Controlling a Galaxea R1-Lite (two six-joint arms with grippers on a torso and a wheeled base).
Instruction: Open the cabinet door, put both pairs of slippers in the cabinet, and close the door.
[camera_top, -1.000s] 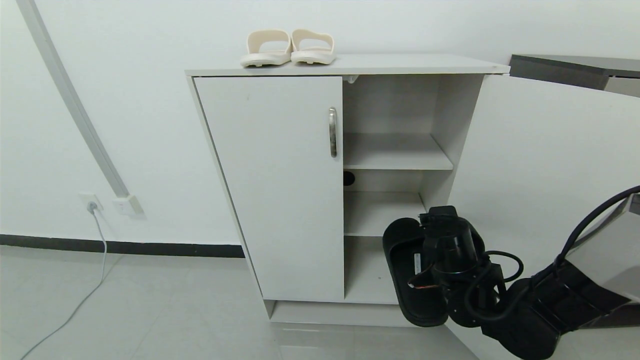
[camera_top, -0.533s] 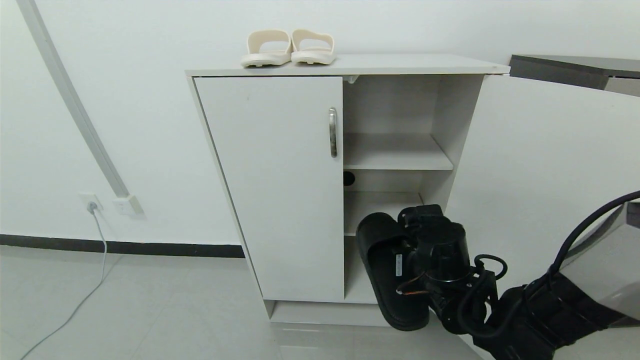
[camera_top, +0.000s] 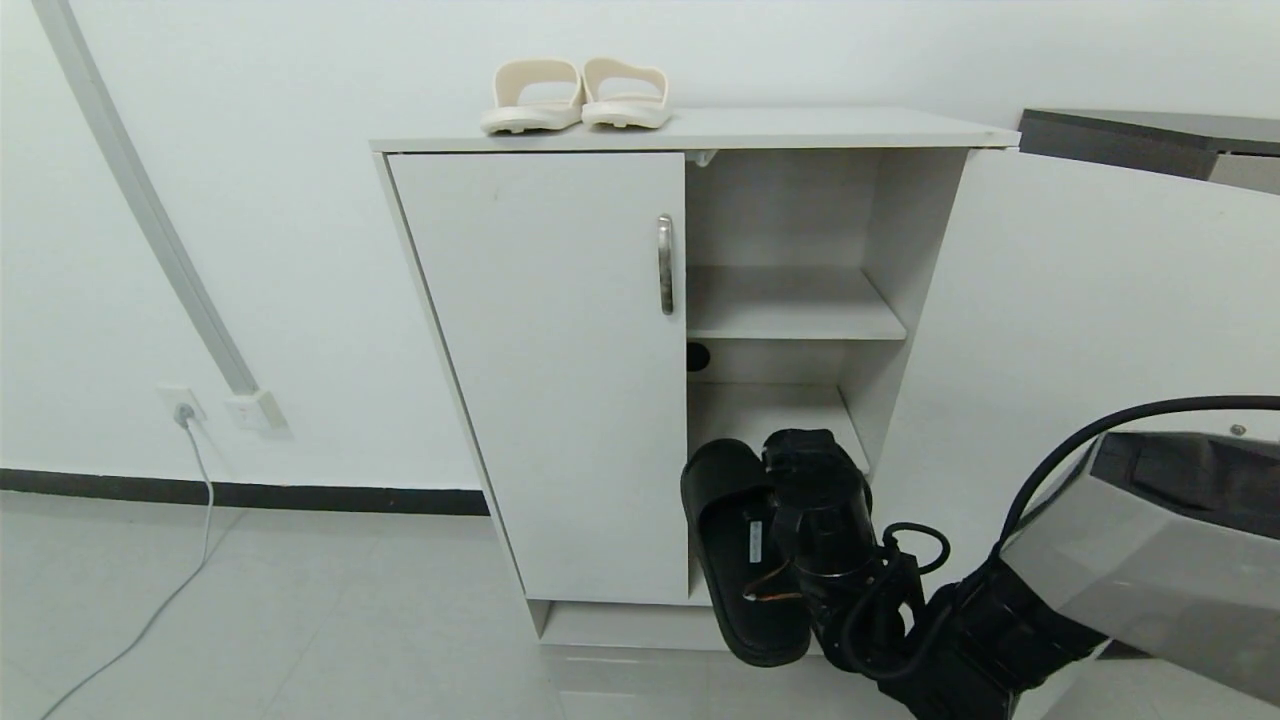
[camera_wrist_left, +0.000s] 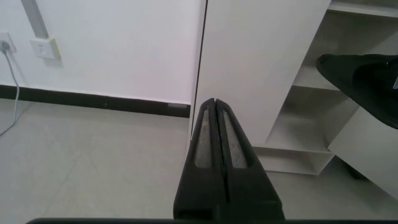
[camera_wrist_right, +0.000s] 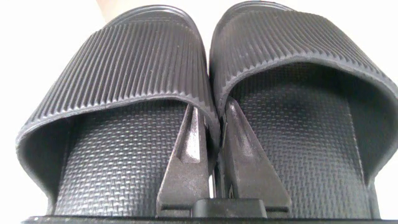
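Note:
My right gripper (camera_top: 790, 500) is shut on the pair of black slippers (camera_top: 735, 550), holding them side by side with soles turned away from me, in front of the white cabinet's (camera_top: 690, 128) open right half near the bottom compartment. In the right wrist view my fingers (camera_wrist_right: 189, 155) pinch the two inner edges of the black slippers (camera_wrist_right: 137, 87) together. A cream pair of slippers (camera_top: 575, 95) sits on the cabinet top at the left. The right door (camera_top: 1080, 330) is swung open; the left door (camera_top: 545, 370) is closed. My left gripper (camera_wrist_left: 214, 109) is shut and holds nothing, low over the floor left of the cabinet.
Inside the cabinet are two bare shelves (camera_top: 790, 305) and a bottom compartment. A wall socket with a grey cable (camera_top: 185, 420) is at the left. A dark grey desk top (camera_top: 1150, 130) stands behind the open door. Tiled floor (camera_top: 280, 620) lies in front.
My right arm has carried the black slippers leftward and slightly lower, from in front of the open door toward the cabinet's opening. The cream pair and doors have not moved.

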